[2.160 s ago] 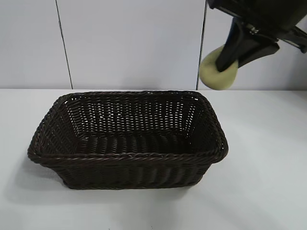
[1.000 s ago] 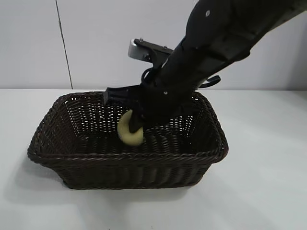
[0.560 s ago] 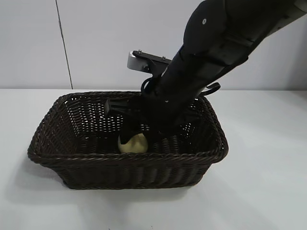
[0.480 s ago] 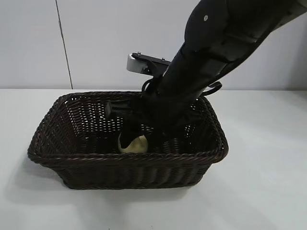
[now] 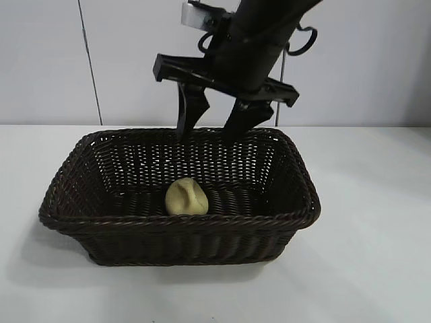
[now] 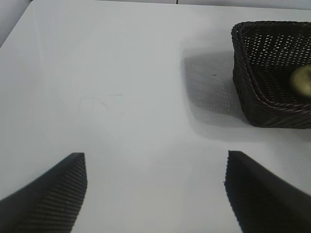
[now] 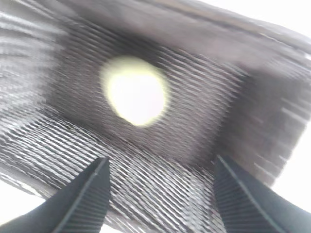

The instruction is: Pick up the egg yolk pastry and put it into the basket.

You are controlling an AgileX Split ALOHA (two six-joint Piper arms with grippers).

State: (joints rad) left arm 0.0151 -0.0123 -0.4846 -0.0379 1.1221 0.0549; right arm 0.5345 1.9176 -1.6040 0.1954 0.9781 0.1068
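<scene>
The pale yellow egg yolk pastry (image 5: 186, 198) lies on the floor of the dark brown woven basket (image 5: 178, 221), near its middle front. It shows too in the right wrist view as the egg yolk pastry (image 7: 134, 90) on the basket floor (image 7: 204, 111), and in the left wrist view as the egg yolk pastry (image 6: 302, 81) inside the basket (image 6: 252, 92). My right gripper (image 5: 209, 131) hangs open above the basket's back rim, with nothing between its fingers. My left gripper (image 6: 155, 162) stands open over the bare white table, well away from the basket.
The basket sits on a white table (image 5: 370, 256) before a pale panelled wall (image 5: 135, 60). Bare tabletop lies on all sides of the basket.
My right gripper opened and let go of the pastry, which now rests on the basket floor. The right arm then rose out of the basket to above its back rim.
</scene>
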